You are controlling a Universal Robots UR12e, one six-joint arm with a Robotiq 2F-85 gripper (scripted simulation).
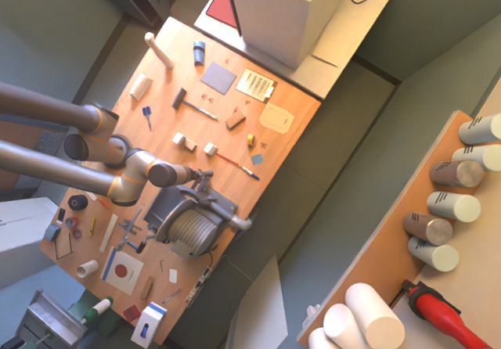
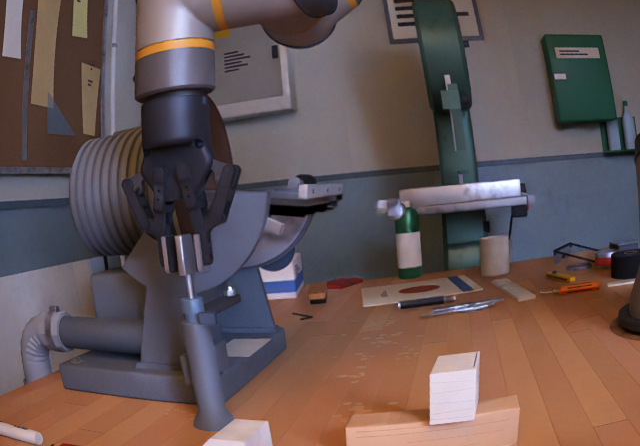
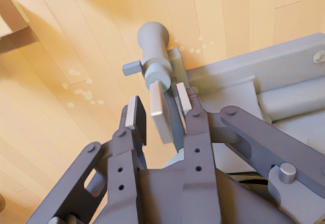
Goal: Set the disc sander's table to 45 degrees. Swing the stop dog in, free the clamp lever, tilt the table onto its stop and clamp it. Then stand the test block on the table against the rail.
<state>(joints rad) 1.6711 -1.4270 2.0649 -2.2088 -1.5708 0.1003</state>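
Note:
The grey disc sander (image 1: 190,216) (image 2: 155,255) stands at the front edge of the wooden bench, its table (image 2: 305,196) lying level with a pale rail on top. In front of its base a grey post (image 2: 204,369) (image 3: 153,47) rises from the bench, and a thin pale tab (image 2: 185,260) (image 3: 160,113) sticks up from the post's top. The pale test block (image 2: 454,387) (image 1: 179,138) stands on a wooden slab (image 2: 434,423) well away from the sander. My gripper (image 2: 183,253) (image 3: 156,111) (image 1: 202,177) hangs straight above the post with its fingers around the tab, open and holding nothing.
A green bandsaw (image 2: 455,136) stands behind the bench at the far end. Loose tools lie across the bench: a hammer (image 1: 192,104), a red pen (image 1: 236,165), a wooden block (image 1: 234,119), a target card (image 1: 121,270) and a black cylinder (image 1: 77,202).

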